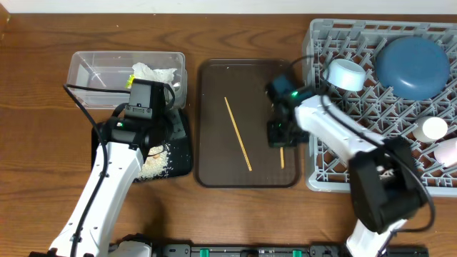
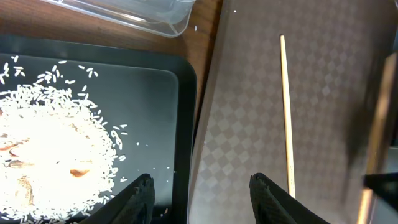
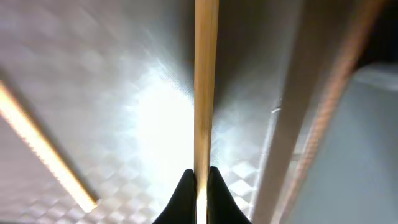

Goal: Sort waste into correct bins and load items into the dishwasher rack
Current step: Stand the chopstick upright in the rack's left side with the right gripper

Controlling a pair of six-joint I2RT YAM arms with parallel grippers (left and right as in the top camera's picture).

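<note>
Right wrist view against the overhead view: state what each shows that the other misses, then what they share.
Only the right wrist view: the right pincer up close, its tips shut on a chopstick.
Only the overhead view: the blue plate and bowl in the dishwasher rack, the clear tub, and the black tray with rice scraps.
Both: that chopstick, the second chopstick and the brown tray beneath them.

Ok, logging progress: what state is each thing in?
Right pincer, shut on one thin wooden chopstick by the brown serving tray's right edge.
Left pincer, open, empty.
Other wooden chopstick, lying loose on the brown tray.
Clear plastic tub, holding white tissue.
Shallow black tray, holding rice scraps.
Grey plastic rack, loaded with dark blue plate and pale bowl.
</note>
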